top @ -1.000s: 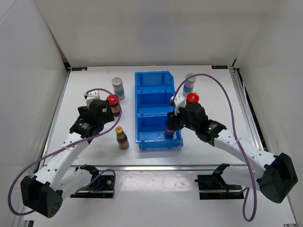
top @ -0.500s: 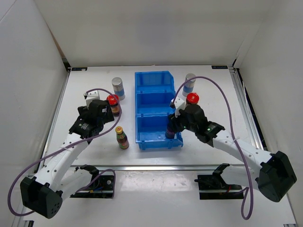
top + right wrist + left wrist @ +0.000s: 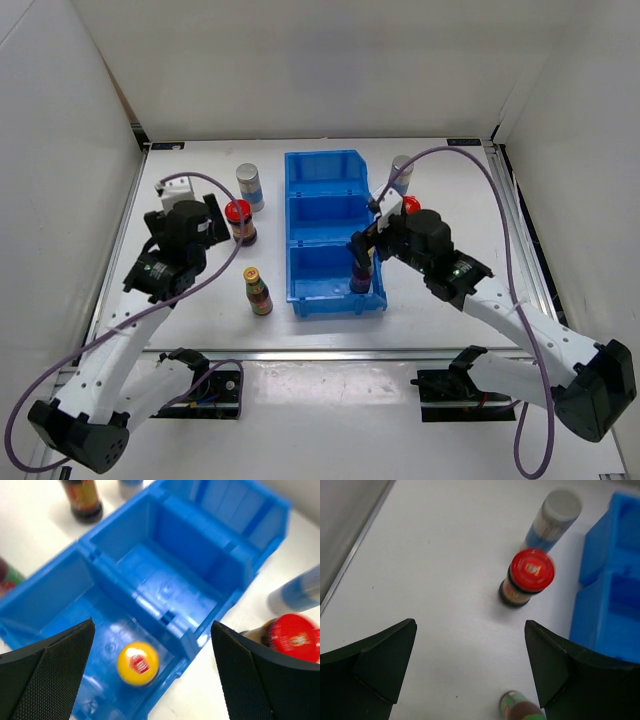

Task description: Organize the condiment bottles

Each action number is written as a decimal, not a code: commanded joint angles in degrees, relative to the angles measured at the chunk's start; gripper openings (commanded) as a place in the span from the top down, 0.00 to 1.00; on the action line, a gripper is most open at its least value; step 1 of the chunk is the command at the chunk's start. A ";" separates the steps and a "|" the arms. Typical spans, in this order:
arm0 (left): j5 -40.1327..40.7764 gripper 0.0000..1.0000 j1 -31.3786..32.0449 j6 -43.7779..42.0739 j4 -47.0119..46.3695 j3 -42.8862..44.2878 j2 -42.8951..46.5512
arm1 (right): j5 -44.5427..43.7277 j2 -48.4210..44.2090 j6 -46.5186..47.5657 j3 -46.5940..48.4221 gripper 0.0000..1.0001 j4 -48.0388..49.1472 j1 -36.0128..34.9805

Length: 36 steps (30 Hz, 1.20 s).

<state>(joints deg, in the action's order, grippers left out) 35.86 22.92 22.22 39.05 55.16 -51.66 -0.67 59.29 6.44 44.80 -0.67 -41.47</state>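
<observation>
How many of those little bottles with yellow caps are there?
2. One yellow-capped bottle stands on the table left of the blue bin; the other stands inside the bin's nearest compartment. None seems hidden.

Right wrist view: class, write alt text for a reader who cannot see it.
A yellow-capped bottle stands alone in one end compartment of a blue three-compartment bin, beneath the open right gripper. A red-lidded jar stands on the table just outside the bin.

Room inside the bin
Blue three-compartment plastic bin (image 3: 225, 507): two far compartments free; slim yellow-capped dark bottle (image 3: 138, 664) blocks near compartment's right side.
</observation>
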 commanded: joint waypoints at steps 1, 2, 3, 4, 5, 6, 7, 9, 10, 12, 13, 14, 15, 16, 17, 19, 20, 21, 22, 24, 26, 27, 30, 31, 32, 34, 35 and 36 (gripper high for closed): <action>1.86 0.00 0.54 -2.17 0.59 7.85 3.40 | -4.77 -2.16 0.25 7.05 0.00 0.49 0.08; 0.20 0.00 1.07 -2.18 -0.63 8.38 5.15 | -6.44 -2.94 -0.63 7.84 0.00 -0.12 0.08; -4.26 0.00 1.60 -2.70 -1.86 7.26 6.99 | -11.24 -3.56 -1.42 9.50 0.00 -0.99 0.08; -6.91 0.00 1.60 -2.71 -3.52 5.68 9.27 | -14.68 -3.56 -3.95 11.00 0.00 -2.74 0.08; -9.38 0.00 1.60 -2.18 -8.59 3.23 15.47 | -18.02 -3.56 -5.72 12.49 0.00 -6.59 0.08; -15.67 0.00 1.60 -2.18 -11.77 0.51 19.19 | -20.23 -3.56 -6.69 13.55 0.00 -7.67 0.08; -19.04 0.00 1.60 -4.70 -15.11 -6.13 22.97 | -21.03 -4.61 -6.70 13.56 0.00 -7.68 0.08; -25.01 0.00 1.60 -6.30 -20.82 -12.32 33.31 | -20.09 -6.28 -7.22 12.95 0.00 -6.90 0.08; -26.18 0.00 1.60 -6.92 -20.85 -15.57 35.64 | -20.08 -8.03 -7.23 11.82 0.00 -6.89 0.08; -30.20 0.00 1.60 -7.71 -18.14 -16.31 37.77 | -18.41 -9.27 -8.54 11.20 0.00 -6.36 0.08; -31.71 0.00 1.60 -7.72 -16.13 -16.31 37.16 | -18.41 -10.32 -8.55 11.19 0.00 -6.89 0.08; -33.47 0.00 1.60 -8.41 -13.58 -16.31 36.55 | -17.88 -10.33 -9.42 11.19 0.00 -6.89 0.08; -35.92 0.00 1.60 -9.20 -13.56 -16.31 36.02 | -17.88 -11.03 -10.38 10.41 0.00 -6.89 0.08; -35.94 0.00 1.60 -9.21 -12.95 -16.92 35.23 | -17.88 -11.73 -10.91 9.44 0.00 -6.89 0.08; -35.42 0.00 1.60 -9.21 -12.94 -17.62 35.22 | -17.18 -11.74 -11.53 8.82 0.00 -6.37 0.08; -34.63 0.00 1.60 -9.21 -13.82 -17.63 32.52 | -16.65 -12.35 -13.54 6.98 0.00 -5.84 0.08; -34.63 0.00 1.60 -9.21 -13.82 -17.63 31.11 | -16.65 -12.88 -14.34 6.97 0.00 -5.84 0.08; -34.10 0.00 1.60 -9.21 -13.82 -17.63 29.35 | -16.65 -12.88 -15.04 6.01 0.00 -5.84 0.08; -34.10 0.00 1.60 -8.69 -12.69 -17.63 25.59 | -16.65 -12.88 -15.66 5.48 0.00 -5.84 0.08; -34.10 0.00 1.60 -8.68 -12.07 -16.58 22.75 | -16.65 -12.88 -16.36 4.42 0.00 -5.22 0.08; -32.45 0.00 1.60 -8.07 -12.06 -17.79 22.22 | -16.65 -12.88 -16.90 3.72 0.00 -5.22 0.08; -32.43 0.00 1.60 -8.07 -12.85 -18.41 22.22 | -16.65 -12.88 -16.90 3.11 0.00 -5.22 0.08; -30.77 0.00 1.60 -4.22 -12.86 -19.11 22.22 | -16.65 -12.88 -16.90 2.58 0.00 -4.69 0.08; -29.71 0.00 1.60 -2.11 -13.38 -20.43 22.22 | -16.65 -12.88 -16.90 2.58 0.00 -4.09 0.08; -29.18 0.00 1.60 -2.09 -13.38 -20.44 22.22 | -16.65 -12.88 -16.90 2.06 0.00 -4.08 0.08; -28.57 0.02 1.60 0.01 -15.40 -22.37 22.92 | -16.65 -12.35 -16.90 2.05 0.00 -4.08 0.08; -28.56 0.02 1.60 0.02 -16.10 -22.89 23.79 | -16.65 -11.83 -17.42 2.05 0.00 -4.08 0.08; -28.56 0.03 1.60 0.63 -16.63 -23.51 23.80 | -16.65 -11.83 -17.42 2.05 0.00 -4.08 0.08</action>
<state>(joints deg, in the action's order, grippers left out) 5.63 24.38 19.70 24.80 33.08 -28.71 -17.43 47.42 -9.93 46.92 -7.25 -41.34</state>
